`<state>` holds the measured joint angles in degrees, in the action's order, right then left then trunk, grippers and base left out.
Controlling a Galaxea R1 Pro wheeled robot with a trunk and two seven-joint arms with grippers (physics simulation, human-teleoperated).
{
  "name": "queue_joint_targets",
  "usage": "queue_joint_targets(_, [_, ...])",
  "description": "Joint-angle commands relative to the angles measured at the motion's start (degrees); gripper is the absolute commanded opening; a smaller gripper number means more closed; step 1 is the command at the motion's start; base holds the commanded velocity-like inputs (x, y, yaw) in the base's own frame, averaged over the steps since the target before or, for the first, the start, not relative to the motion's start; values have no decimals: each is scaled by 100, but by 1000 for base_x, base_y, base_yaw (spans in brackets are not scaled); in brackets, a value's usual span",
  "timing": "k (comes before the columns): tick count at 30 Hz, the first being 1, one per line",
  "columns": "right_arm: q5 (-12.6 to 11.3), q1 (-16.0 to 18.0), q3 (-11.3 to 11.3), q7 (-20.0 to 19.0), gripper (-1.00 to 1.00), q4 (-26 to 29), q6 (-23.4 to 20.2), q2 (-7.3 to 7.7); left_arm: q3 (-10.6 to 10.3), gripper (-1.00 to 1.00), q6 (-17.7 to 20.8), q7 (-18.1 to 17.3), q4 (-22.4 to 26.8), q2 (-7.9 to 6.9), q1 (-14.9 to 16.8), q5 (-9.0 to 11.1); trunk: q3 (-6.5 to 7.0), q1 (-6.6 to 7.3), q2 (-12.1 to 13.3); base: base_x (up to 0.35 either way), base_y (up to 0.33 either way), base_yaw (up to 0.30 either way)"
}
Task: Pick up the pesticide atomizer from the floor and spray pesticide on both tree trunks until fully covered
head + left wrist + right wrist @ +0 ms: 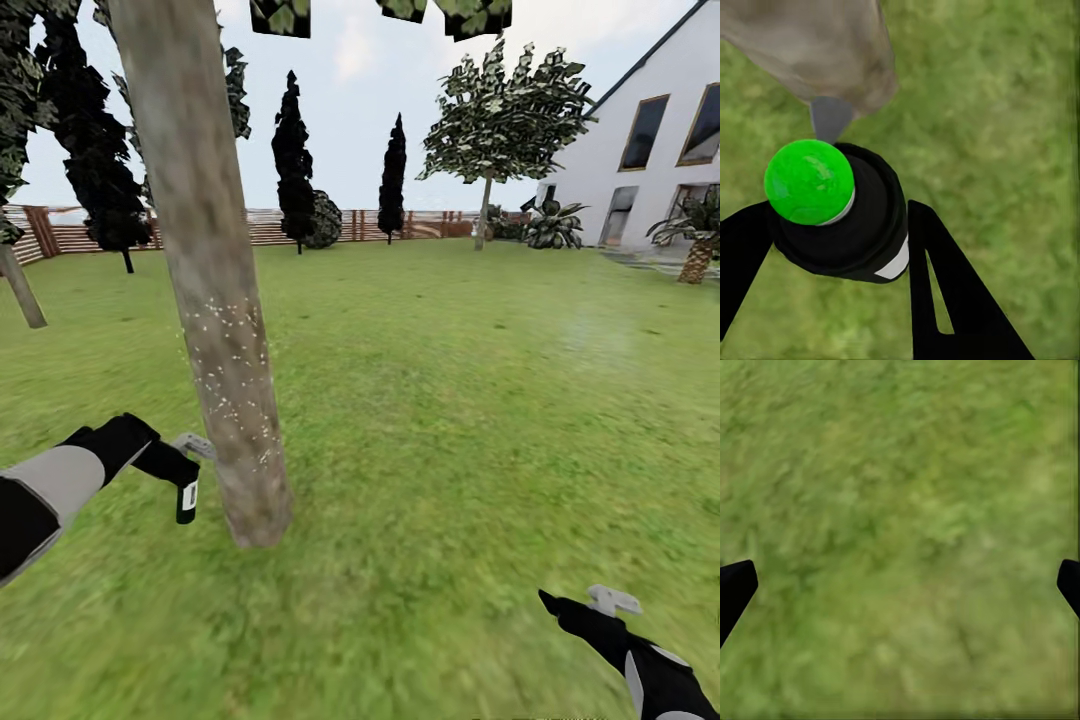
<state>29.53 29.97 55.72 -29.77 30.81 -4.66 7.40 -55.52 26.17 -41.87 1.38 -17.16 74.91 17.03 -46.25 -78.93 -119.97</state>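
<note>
Green lawn [480, 400], slat fence [260, 228] behind. Left pincer [832, 232] pinching pesticide atomizer [844, 225] (dark bottle, green cap, white label), tree trunk [215, 300] just ahead, white-speckled. Right pincer [900, 577] spread over grass.

Head camera: high, facing forward and down over the lawn [450, 400]; near tree trunk [215, 300] at 11 o'clock, close. Left wrist camera: looks along its fingers [945, 285] at close range; shares trunk base [810, 52] and grass with head view. Right wrist camera: faces grass [900, 525], near.
</note>
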Motion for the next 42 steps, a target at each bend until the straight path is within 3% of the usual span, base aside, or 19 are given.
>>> queue_joint_targets(1, [0,0,0,-2,100,1,0,-1,-12,-100,-97,2,-3,2,-57,-1,1,0,0,0,0,-45])
queue_joint_targets(6, [1,0,0,-1,100,0,0,-2,-12,-100,-154,3,-6,2,-242,22,1,0,0,0,28,-10])
queue_joint_targets(9, [1,0,0,4,100,-3,0,-2,-9,-100,-239,3,-6,-14,-383,452,1,0,0,0,248,0])
queue_joint_targets(10, [1,0,0,6,100,-4,0,-2,-7,-100,-494,3,-6,-41,-490,845,1,0,0,0,299,0])
queue_joint_targets(13, [1,0,0,6,100,-4,0,-2,-7,-100,-630,3,-6,-30,-531,1046,1,0,0,0,306,0])
queue_joint_targets(14, [1,0,0,6,100,-5,0,-2,-10,-100,-651,3,-3,59,-537,1078,1,0,0,0,311,0])
queue_joint_targets(18, [1,-1,0,6,100,-5,0,-2,-11,-100,-665,3,-5,163,-540,1102,1,0,0,0,313,-87])
queue_joint_targets(29, [1,0,0,1,100,-5,0,-2,-12,-100,-661,-4,-6,158,-619,1104,1,0,0,0,315,-263])
queue_joint_targets(42, [1,0,0,6,100,-5,0,-3,-12,-100,-657,-6,-6,150,-697,1092,1,0,0,-49,192,-19])
